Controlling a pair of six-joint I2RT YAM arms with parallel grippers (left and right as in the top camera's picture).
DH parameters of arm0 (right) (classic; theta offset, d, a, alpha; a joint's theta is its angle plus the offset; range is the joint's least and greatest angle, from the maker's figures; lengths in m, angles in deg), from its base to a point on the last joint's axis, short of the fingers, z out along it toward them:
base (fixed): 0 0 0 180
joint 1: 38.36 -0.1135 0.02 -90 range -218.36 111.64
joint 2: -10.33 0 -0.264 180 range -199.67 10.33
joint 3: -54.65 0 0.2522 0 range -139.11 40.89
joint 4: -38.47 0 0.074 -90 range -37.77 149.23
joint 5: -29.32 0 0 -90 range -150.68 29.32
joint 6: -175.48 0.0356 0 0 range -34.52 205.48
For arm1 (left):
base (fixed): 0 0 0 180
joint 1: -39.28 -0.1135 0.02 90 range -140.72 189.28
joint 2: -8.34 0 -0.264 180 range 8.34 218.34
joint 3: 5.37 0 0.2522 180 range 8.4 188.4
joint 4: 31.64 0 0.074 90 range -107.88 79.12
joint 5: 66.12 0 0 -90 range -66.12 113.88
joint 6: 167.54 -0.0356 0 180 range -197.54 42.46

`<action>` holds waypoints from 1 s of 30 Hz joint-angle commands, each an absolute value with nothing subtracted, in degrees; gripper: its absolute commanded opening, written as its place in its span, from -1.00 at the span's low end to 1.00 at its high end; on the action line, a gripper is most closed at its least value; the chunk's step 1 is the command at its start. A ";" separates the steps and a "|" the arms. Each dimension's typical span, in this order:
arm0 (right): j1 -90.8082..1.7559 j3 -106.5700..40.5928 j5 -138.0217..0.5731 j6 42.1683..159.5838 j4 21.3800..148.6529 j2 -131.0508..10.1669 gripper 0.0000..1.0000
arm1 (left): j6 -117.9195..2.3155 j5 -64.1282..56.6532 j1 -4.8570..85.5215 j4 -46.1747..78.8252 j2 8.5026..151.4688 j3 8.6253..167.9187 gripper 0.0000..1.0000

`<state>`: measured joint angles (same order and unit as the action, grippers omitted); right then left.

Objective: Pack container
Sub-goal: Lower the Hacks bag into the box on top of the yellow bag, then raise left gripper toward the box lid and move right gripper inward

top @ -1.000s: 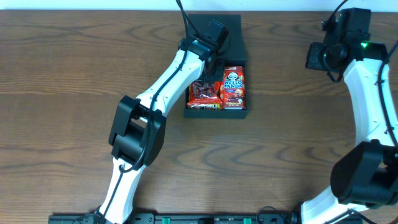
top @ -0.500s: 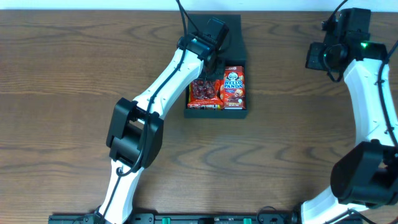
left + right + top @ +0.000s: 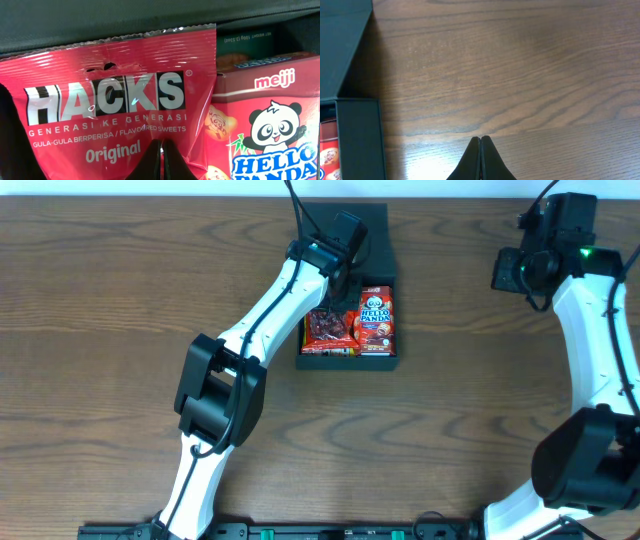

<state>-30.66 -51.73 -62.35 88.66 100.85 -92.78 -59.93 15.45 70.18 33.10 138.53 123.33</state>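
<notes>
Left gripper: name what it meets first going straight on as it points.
The shut left gripper points at the red Hacks bag in the container, so it would likely meet that bag first; how near it is, I cannot tell.

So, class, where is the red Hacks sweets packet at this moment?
In the overhead view, the Hacks sweets packet lies inside the open container, in its left half, right beside the Hello Panda box.

One table, and on it one dark box. Two snacks were counted inside: one red candy bag and one panda biscuit carton. Two robot arms showed, a left arm and a right arm.
</notes>
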 commanded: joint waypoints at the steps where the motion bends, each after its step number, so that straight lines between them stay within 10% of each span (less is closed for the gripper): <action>1: -30.13 -52.19 -62.20 87.98 100.92 -92.69 -0.97 | -61.31 14.56 70.40 34.00 140.26 121.10 -0.89; 30: -30.20 -52.21 -103.75 111.89 64.59 -116.65 -0.97 | -57.62 8.94 53.96 30.08 131.62 133.91 -0.88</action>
